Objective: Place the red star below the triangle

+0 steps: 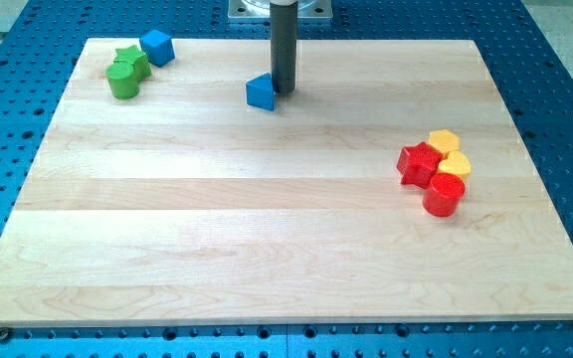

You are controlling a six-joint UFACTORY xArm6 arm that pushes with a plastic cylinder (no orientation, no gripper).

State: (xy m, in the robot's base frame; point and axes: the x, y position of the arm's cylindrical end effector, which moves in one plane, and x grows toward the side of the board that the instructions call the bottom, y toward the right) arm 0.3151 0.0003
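The red star [419,163] lies at the view's right, in a tight cluster with other blocks. The blue triangle [260,91] lies near the view's top, a little left of centre. My tip [284,90] stands just to the right of the blue triangle, touching or nearly touching its right side. The red star is far from the tip, down and to the right.
A yellow hexagon [445,142] and a yellow heart [456,164] sit right of the red star, with a red cylinder [444,195] below them. At the top left are a green star [131,60], a green cylinder [122,82] and a blue cube [156,46]. The wooden board [267,249] rests on a blue perforated table.
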